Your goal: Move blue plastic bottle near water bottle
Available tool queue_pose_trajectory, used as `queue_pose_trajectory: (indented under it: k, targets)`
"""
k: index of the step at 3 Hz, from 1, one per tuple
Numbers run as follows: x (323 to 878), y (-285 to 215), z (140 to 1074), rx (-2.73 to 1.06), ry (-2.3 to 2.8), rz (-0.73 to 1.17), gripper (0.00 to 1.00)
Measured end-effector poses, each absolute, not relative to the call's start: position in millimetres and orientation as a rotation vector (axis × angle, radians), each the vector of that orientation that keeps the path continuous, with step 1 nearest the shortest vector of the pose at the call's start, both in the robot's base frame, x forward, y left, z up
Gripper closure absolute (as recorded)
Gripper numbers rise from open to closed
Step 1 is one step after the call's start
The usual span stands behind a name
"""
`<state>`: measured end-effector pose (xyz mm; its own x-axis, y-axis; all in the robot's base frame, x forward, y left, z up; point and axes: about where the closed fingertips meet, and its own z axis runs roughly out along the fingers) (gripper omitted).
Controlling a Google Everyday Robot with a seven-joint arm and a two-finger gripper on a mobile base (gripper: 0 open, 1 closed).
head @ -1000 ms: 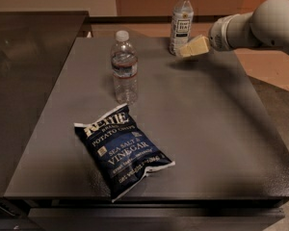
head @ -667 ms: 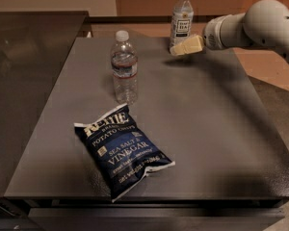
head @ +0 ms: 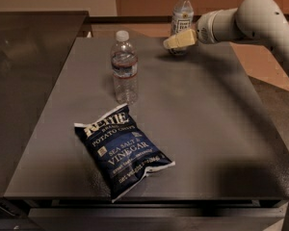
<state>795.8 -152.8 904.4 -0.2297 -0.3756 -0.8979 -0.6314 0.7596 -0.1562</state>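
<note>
Starting at the left of the tabletop (head: 207, 129), the water bottle (head: 124, 66) stands upright a little back from the far edge, left of the middle. A dark chip bag (head: 123, 153) lies flat nearer the front edge, just in front of it. Neither has shifted over the last second.

Further right, the blue plastic bottle (head: 182, 13) stands upright at the far edge, right of the middle and well apart from the water bottle. It too is where it was.

What has changed is the gripper (head: 179, 40). A second ago it hung to the right of this bottle; it has since slid left and now lies across the bottle's lower part. I judge the reach to be nearly finished and the grasp the step in hand, with the carry toward the water bottle not yet begun.

The gripper covers the bottle just above its base, so contact cannot be confirmed. Whether the gripper is spread or pressed together I cannot tell. The bottle's label print is unreadable, and the arm (head: 250, 18) runs out of view at the right.
</note>
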Motion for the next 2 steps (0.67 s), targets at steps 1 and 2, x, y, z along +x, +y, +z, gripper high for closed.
queue_pose_trajectory:
  k: [1, 2]
  targets:
    - [805.2, -140.0, 907.8, -0.804, 1.829, 0.316, 0.18]
    - [806.0, -132.7, 910.9, -0.831, 1.818, 0.332, 0.41]
